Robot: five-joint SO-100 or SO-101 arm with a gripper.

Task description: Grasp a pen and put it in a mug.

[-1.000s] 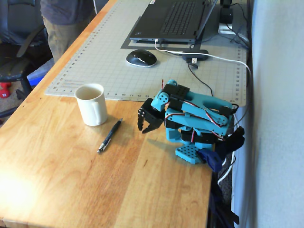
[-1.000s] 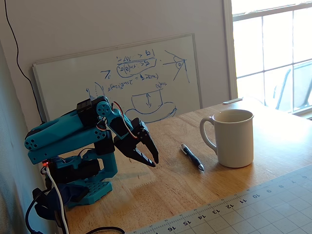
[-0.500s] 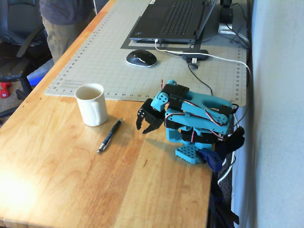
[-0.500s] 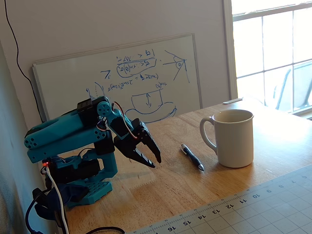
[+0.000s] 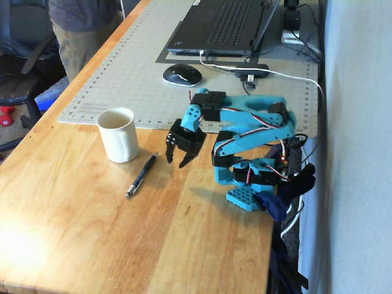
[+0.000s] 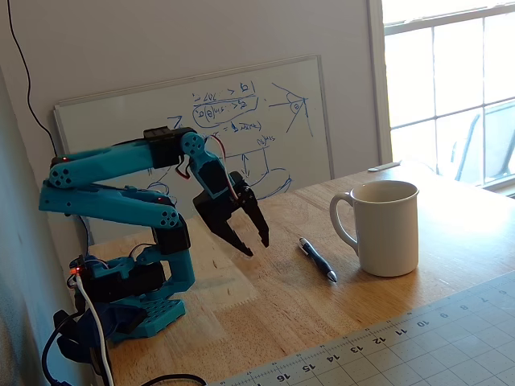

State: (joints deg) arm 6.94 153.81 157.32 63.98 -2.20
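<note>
A slim dark pen [image 5: 141,174] [image 6: 318,259] lies flat on the wooden table, just beside the cream-white mug [image 5: 118,134] [image 6: 385,226], which stands upright with its handle toward the pen. My blue arm's black gripper [image 5: 174,162] [image 6: 257,245] hangs open above the table, fingers pointing down, with nothing between them. It is a short way from the pen, on the side away from the mug, and touches neither.
A grey cutting mat [image 5: 141,79] covers the far part of the table, carrying a laptop [image 5: 223,27], a mouse [image 5: 182,75] and cables. A whiteboard [image 6: 201,129] leans on the wall behind the arm. A person [image 5: 82,30] stands by the table's far corner.
The arm has unfolded from its tucked pose: the gripper rose and swung out toward the pen, its fingers spread a bit wider. Pen and mug stayed put.
</note>
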